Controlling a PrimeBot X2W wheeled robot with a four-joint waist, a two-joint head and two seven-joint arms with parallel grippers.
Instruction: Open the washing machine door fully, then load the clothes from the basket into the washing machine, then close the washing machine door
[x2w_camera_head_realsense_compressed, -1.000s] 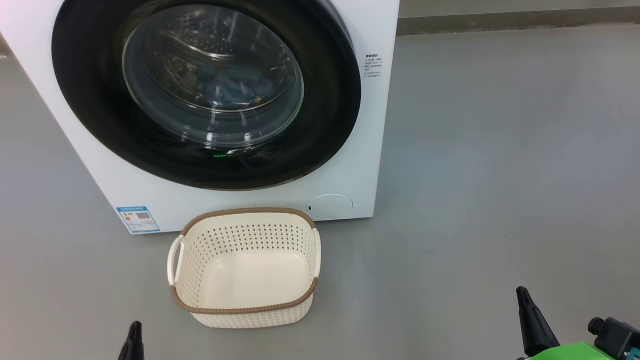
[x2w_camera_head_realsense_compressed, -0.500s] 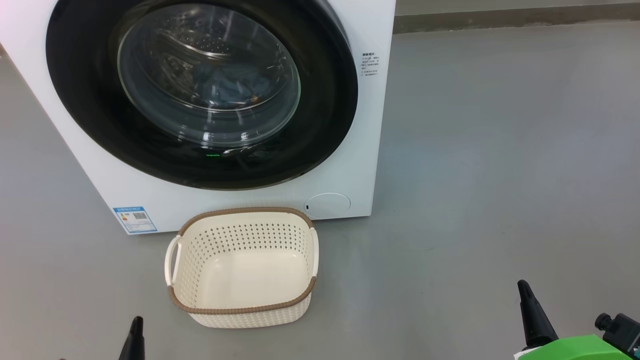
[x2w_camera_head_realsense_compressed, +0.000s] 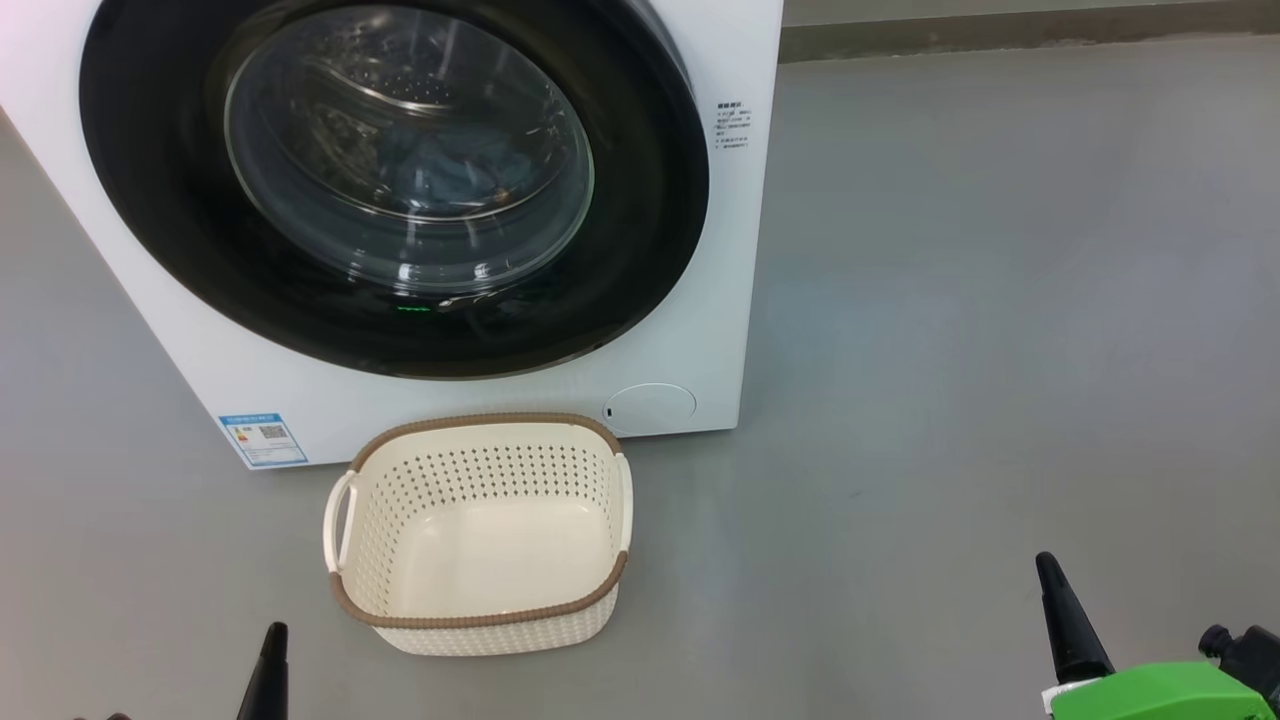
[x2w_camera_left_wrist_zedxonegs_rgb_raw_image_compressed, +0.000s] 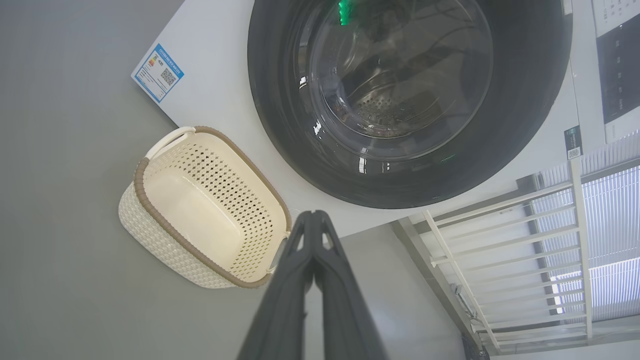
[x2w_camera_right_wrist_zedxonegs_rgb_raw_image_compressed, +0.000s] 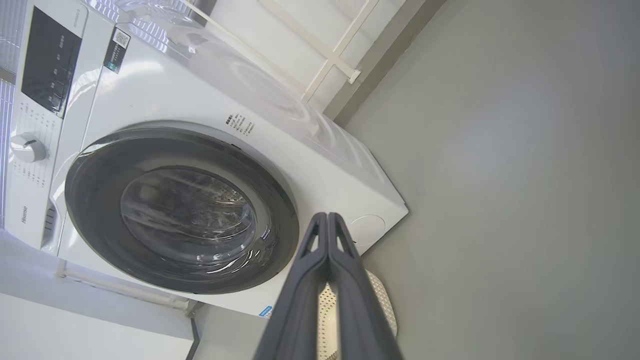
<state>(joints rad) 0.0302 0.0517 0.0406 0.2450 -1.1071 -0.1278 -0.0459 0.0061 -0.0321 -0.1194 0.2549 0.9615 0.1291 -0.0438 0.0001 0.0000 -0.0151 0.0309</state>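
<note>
L gripper (x2w_camera_left_wrist_zedxonegs_rgb_raw_image_compressed: 313, 216): dark fingers pressed together tip to tip, nothing between them. In head view it pokes up at lower left over the grey floor (x2w_camera_head_realsense_compressed: 1000, 300), apart from the basket (x2w_camera_head_realsense_compressed: 480, 420). R gripper (x2w_camera_right_wrist_zedxonegs_rgb_raw_image_compressed: 327, 216): likewise closed and empty, at lower right in head view, well apart from the basket, w/ a green part (x2w_camera_head_realsense_compressed: 1150, 695) at its base. Basket stands upright on the floor just in front of the washing machine (x2w_camera_head_realsense_compressed: 720, 300), its bare cream bottom showing, brown rim near the round white cap (x2w_camera_head_realsense_compressed: 650, 408). Blue label (x2w_camera_head_realsense_compressed: 262, 440) low on the machine front, to the basket's left. Washing machine door (x2w_camera_head_realsense_compressed: 200, 250) lies flush w/ the front, i.e. shut. Through its glass window (x2w_camera_head_realsense_compressed: 300, 120) the steel drum shows, and the clothes (x2w_camera_head_realsense_compressed: 450, 170) are a dim blue heap inside; print too faint to make out. R wrist view: control panel (x2w_camera_right_wrist_zedxonegs_rgb_raw_image_compressed: 50, 75) and knob (x2w_camera_right_wrist_zedxonegs_rgb_raw_image_compressed: 27, 147) on the machine.
</note>
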